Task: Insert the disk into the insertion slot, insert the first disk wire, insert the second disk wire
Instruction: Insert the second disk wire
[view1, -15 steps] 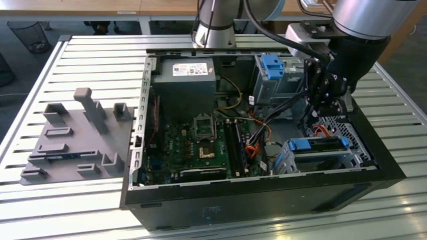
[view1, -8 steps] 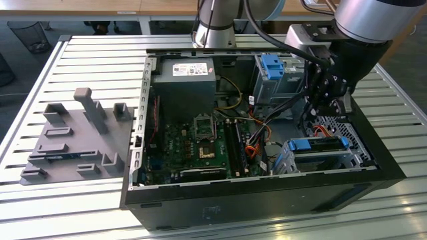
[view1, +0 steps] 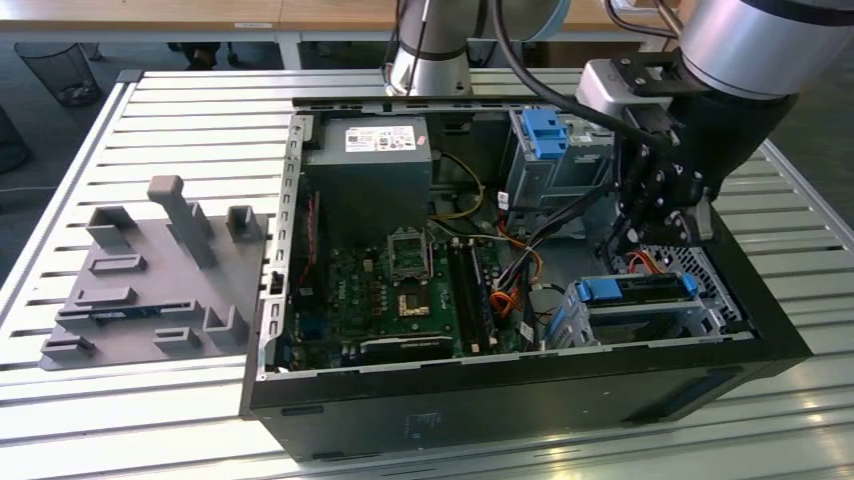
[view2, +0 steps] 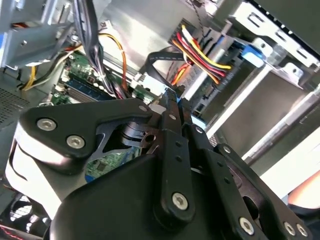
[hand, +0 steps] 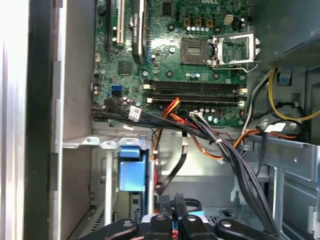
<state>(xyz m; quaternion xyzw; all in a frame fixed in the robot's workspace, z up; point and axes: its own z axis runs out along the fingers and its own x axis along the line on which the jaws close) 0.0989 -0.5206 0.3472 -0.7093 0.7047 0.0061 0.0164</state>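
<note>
An open computer case (view1: 534, 380) lies on its side on a slatted table (view1: 200, 110), so that its interior is reached from above. The disk (view1: 638, 288), recognised by its blue carrier, is seated in the slot (view1: 641, 320), the low perforated cage in the case corner nearest the exterior view's right; the insertion step therefore appears done. The gripper (view1: 654, 235) is lowered into the case directly above the rear edge of the disk, where the connectors are judged to sit.

In the second wrist view, the gripper (view2: 172, 102) is seen with its fingers brought together at the tips around a small dark part, probably a wire plug, though the object cannot be identified with certainty. A bundle of red, yellow and black wires (view2: 200, 52) runs just beyond the tips towards the cage. In the first wrist view, the fingertips (hand: 172, 212) are shown close together below the motherboard (hand: 190, 55) and beside a blue latch (hand: 132, 170).
</note>
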